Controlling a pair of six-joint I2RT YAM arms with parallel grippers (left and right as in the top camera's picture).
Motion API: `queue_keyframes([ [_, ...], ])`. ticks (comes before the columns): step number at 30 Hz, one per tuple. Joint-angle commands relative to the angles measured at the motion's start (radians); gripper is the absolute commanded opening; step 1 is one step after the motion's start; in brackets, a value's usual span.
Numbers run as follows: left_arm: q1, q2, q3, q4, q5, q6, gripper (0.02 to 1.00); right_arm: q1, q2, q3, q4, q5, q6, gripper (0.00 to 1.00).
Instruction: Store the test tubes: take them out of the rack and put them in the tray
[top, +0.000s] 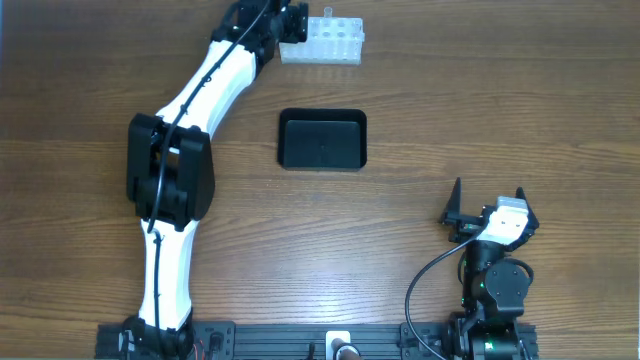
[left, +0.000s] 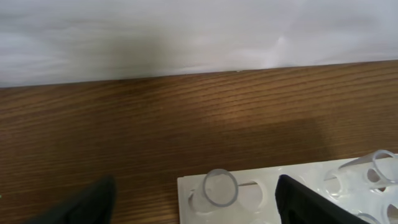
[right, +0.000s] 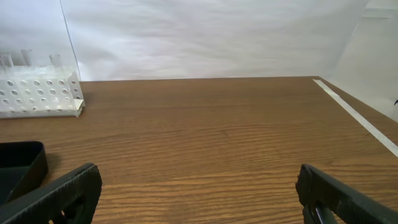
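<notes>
Tubes (left: 219, 186) stand in the rack (top: 322, 42) at the worktop's (top: 500, 100) far edge; your left gripper (left: 196, 199), jaws apart, straddles one. Light, slick, likely fragile: pinch it gently just below the rim. Right gripper (top: 487, 205) gapes too.

No readable text, label, number or sign appears on anything.

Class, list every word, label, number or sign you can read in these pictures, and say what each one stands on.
There are none: no words, numbers or signs show on the rack, the tubes, the tray or the table.
</notes>
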Motion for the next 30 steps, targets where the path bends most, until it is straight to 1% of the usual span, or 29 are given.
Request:
queue_keyframes([
  [1,-0.011,0.022,0.027,-0.003,-0.043,-0.002,0.770,-0.007,-0.005,-0.006,-0.003,-0.004,-0.002,0.991],
  [5,-0.014,0.023,0.027,-0.003,-0.047,-0.003,0.726,-0.007,-0.005,-0.006,-0.003,-0.004,-0.002,0.993],
  [7,-0.014,0.025,0.027,-0.003,-0.047,-0.003,0.689,-0.007,-0.005,-0.006,-0.003,-0.004,-0.002,0.991],
  [13,-0.014,0.043,0.027,-0.003,-0.047,-0.003,0.649,-0.007,-0.005,-0.006,-0.003,-0.004,-0.002,0.991],
  [16,-0.014,0.045,0.027,0.002,-0.046,-0.003,0.610,-0.007,-0.005,-0.006,-0.003,-0.004,-0.002,0.991],
  [20,-0.016,0.045,0.027,0.015,-0.046,-0.003,0.551,-0.007,-0.005,-0.006,-0.003,-0.004,-0.002,0.993],
  [26,-0.021,0.045,0.027,0.027,-0.046,-0.003,0.400,-0.007,-0.005,-0.006,-0.003,-0.004,-0.002,0.993],
  [30,-0.024,0.045,0.027,0.031,-0.046,-0.003,0.369,-0.007,-0.005,-0.006,-0.003,-0.004,-0.002,0.991],
])
